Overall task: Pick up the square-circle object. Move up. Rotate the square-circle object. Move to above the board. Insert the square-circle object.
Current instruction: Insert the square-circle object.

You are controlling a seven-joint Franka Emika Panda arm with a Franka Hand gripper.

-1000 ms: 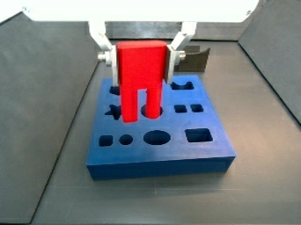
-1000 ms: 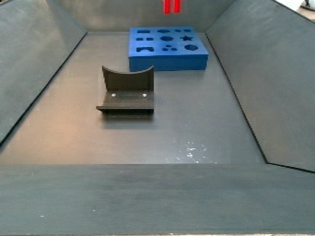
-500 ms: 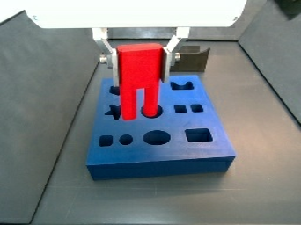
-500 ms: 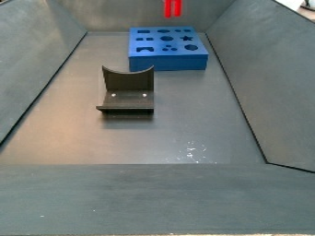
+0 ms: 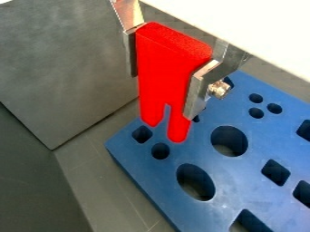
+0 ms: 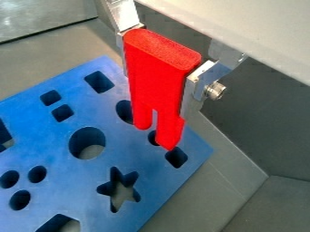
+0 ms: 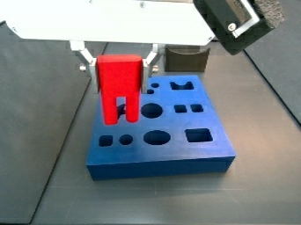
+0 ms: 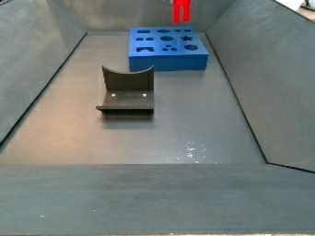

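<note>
Where a wrist view looks down the tool, the gripper (image 5: 173, 62) has its flat silver fingers (image 5: 201, 83) clamped on the upper body of the square-circle object (image 5: 164, 74), a smooth bright red block hanging legs-down, its two prong tips just over small holes at the edge of the board (image 5: 242, 186). From the opposite wrist angle, the gripper (image 6: 164, 43) shows a screw on one finger plate, the red piece (image 6: 154, 77) shows its flat top face, and the matte blue board (image 6: 61, 172) displays a star, round and square cut-outs.

In a side view, the gripper (image 7: 116, 63) holds the block (image 7: 118, 81) over the board's (image 7: 159, 149) far left part; the slab's thick front wall is plain here, and a dark holder (image 7: 187, 59) stands just behind it.

In a side view from farther off, only the red piece's (image 8: 181, 9) lower end shows above the board (image 8: 169, 46), while the fixture (image 8: 125, 91) stands apart on the grey floor (image 8: 147, 138).
</note>
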